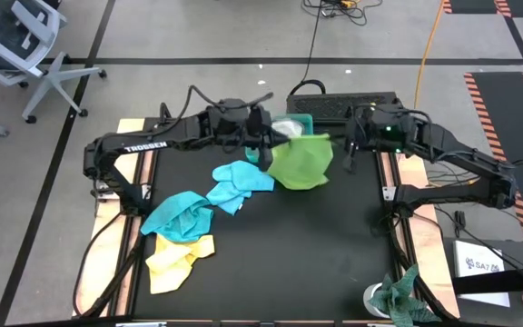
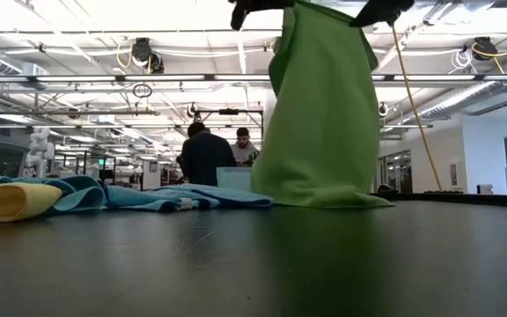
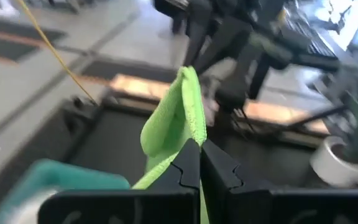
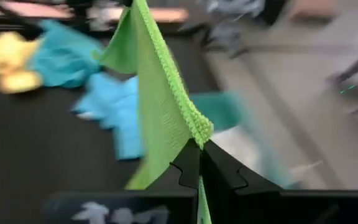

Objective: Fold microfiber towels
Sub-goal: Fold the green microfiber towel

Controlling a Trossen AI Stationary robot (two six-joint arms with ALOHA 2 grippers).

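Note:
A lime green towel [image 1: 300, 162] hangs between my two grippers at the table's far middle, and both are shut on its upper edge. My left gripper [image 1: 263, 138] is at its left end and my right gripper [image 1: 346, 142] at its right end. In the low view the green towel [image 2: 324, 114] hangs down like a curtain. A light blue towel [image 1: 241, 182], a turquoise towel [image 1: 180, 216] and a yellow towel [image 1: 178, 259] lie crumpled in a row on the table's left half. My left gripper [image 3: 199, 146] pinches the green towel's hemmed upper edge [image 3: 191, 121] between its two fingers, at the left end. A folded bit of cloth stands up past the fingertips. The towel hangs below, and its lower end [image 2: 324, 198] rests on the table. My right gripper [image 4: 201, 146] pinches the same hemmed upper edge [image 4: 194, 124] between its two fingers, at the right end. The edge runs away from the fingertips toward the other gripper, fairly taut. The cloth hangs below the hold.
A teal tray [image 1: 294, 122] stands just behind the green towel at the far edge. A mottled green-and-white rag [image 1: 399, 295] sits in a white cup at the near right corner. The black mat [image 1: 316, 245] lies bare in front of the green towel. People stand in the room behind.

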